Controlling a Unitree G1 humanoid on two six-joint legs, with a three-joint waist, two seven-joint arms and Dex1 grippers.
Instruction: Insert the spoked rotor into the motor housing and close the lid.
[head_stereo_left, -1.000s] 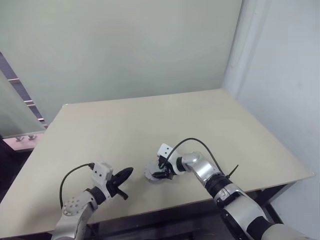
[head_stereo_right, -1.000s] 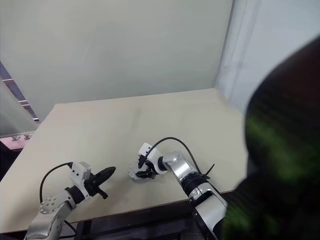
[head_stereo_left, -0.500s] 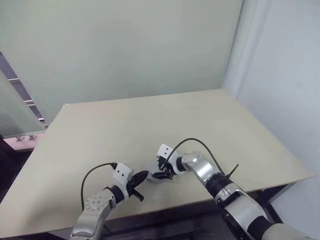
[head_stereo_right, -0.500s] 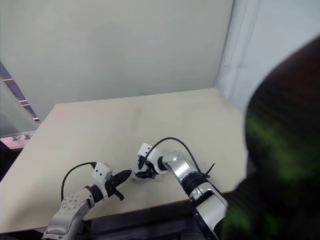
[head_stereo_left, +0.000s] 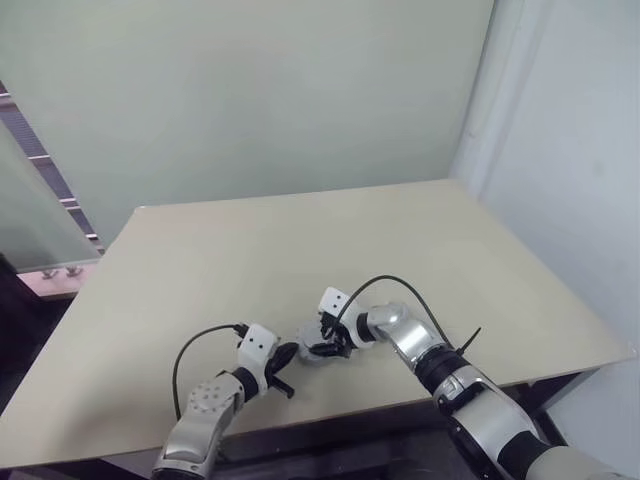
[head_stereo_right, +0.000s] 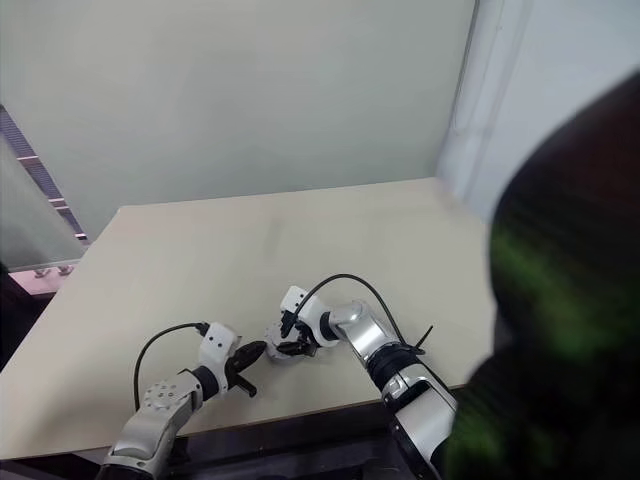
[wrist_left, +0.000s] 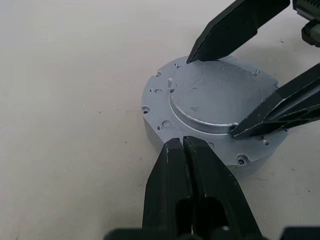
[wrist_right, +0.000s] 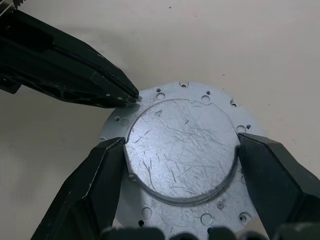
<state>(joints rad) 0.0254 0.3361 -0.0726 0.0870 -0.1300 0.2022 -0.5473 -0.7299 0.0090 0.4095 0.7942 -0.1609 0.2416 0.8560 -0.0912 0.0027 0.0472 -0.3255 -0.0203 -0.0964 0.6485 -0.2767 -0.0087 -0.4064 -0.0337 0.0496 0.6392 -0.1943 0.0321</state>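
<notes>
resting near the front edge of the table (head_stereo_left: 420, 240), the motor housing (wrist_left: 212, 117) showed a scratched silver top; right gripper (wrist_right: 180, 150) straddled its raised centre, fingers wide, touching; left gripper (wrist_left: 184, 145), fingers pressed together, touched its rim.

Surface (head_stereo_left: 300, 240): one, pale beige. Round silver-grey metal puck with raised circular face (wrist_right: 182, 150): one. Small holes around its flange: several, uncounted. Robot hands: two, left hand (wrist_left: 186, 142), right hand (wrist_right: 180, 147).
</notes>
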